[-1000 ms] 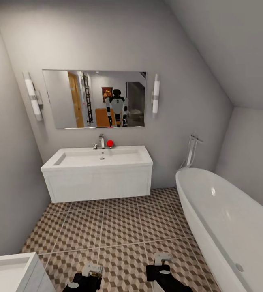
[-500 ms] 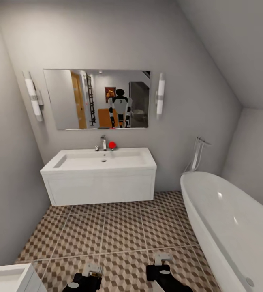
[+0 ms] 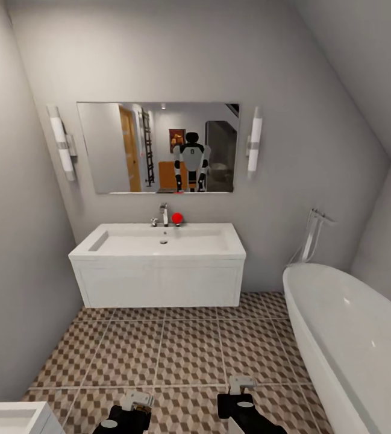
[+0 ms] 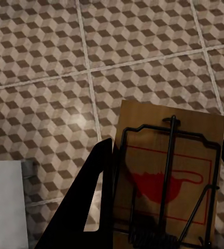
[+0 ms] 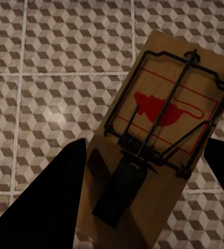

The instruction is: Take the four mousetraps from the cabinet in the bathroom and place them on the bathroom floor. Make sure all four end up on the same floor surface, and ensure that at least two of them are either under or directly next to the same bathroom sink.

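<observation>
In the left wrist view a tan wooden mousetrap (image 4: 164,181) with a dark wire bar and a red mouse print sits between the dark fingers of my left gripper (image 4: 168,142), which is shut on it above the bathroom floor (image 4: 50,62). My right gripper (image 5: 149,142) is likewise shut on a second mousetrap (image 5: 169,109), held tilted over the cube-patterned tiles. Both arms show low in the head view, left (image 3: 136,401) and right (image 3: 241,386). The white bathroom sink (image 3: 159,241) hangs on the wall ahead. The orange-brown cabinet (image 3: 168,175) appears as a reflection in the mirror.
A white bathtub (image 3: 352,325) runs along the right side. The corner of another white basin (image 3: 8,416) sits at lower left. A red ball (image 3: 177,217) rests by the tap. Open tiled floor (image 3: 177,349) lies between me and the sink.
The whole head view has shifted to the right, so the camera has turned left. Both arms keep their place in the view.
</observation>
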Motion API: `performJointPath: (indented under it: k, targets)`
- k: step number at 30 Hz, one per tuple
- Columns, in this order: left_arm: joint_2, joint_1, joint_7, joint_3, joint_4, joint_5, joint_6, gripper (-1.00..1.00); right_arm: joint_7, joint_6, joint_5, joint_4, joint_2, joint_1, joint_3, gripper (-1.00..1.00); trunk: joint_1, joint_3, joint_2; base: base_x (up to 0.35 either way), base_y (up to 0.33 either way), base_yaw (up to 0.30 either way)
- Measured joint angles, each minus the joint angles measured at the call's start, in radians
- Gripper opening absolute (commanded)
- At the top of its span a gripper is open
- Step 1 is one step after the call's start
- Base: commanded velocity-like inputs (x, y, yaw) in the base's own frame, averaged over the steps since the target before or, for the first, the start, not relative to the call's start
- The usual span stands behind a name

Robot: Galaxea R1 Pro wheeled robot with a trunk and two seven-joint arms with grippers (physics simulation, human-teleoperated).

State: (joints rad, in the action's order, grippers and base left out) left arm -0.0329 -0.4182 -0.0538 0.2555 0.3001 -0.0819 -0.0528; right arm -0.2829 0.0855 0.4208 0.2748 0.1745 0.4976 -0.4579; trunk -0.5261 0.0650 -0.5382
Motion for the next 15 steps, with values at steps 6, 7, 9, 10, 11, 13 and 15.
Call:
performJointPath:
  k: [6,7,9,10,11,13,15]
  targets:
    - [-0.001,0.0,-0.001,0.0,0.0,0.0,0.0,-1.0,0.0,0.0,0.0,0.0,0.0,0.0,0.0,-1.0,0.0,0.0,0.0,-0.001,-0.038,0.01]
    - [-0.001,0.0,-0.001,0.0,0.0,0.0,0.0,-1.0,0.0,0.0,0.0,0.0,0.0,0.0,0.0,-1.0,0.0,0.0,0.0,-0.008,-0.136,0.003]
    - [-0.001,0.0,0.0,0.0,0.0,0.0,0.0,-1.0,0.0,0.0,0.0,0.0,0.0,0.0,0.0,-1.0,0.0,0.0,0.0,-0.006,-0.128,0.002]
    - [-0.001,0.0,0.0,0.0,0.0,0.0,0.0,-1.0,0.0,0.0,0.0,0.0,0.0,0.0,0.0,-1.0,0.0,0.0,0.0,-0.004,-0.096,0.002]
    - [-0.001,0.0,0.0,0.0,0.0,0.0,0.0,-1.0,0.0,0.0,0.0,0.0,0.0,0.0,0.0,-1.0,0.0,0.0,0.0,-0.003,-0.061,0.001]
    - [-0.001,0.0,0.0,0.0,0.0,0.0,0.0,-1.0,0.0,0.0,0.0,0.0,0.0,0.0,0.0,-1.0,0.0,0.0,0.0,-0.002,-0.051,0.001]
    - [-0.001,0.0,0.0,0.0,0.0,0.0,0.0,-1.0,0.0,0.0,0.0,0.0,0.0,0.0,0.0,-1.0,0.0,0.0,0.0,-0.001,-0.091,0.008]
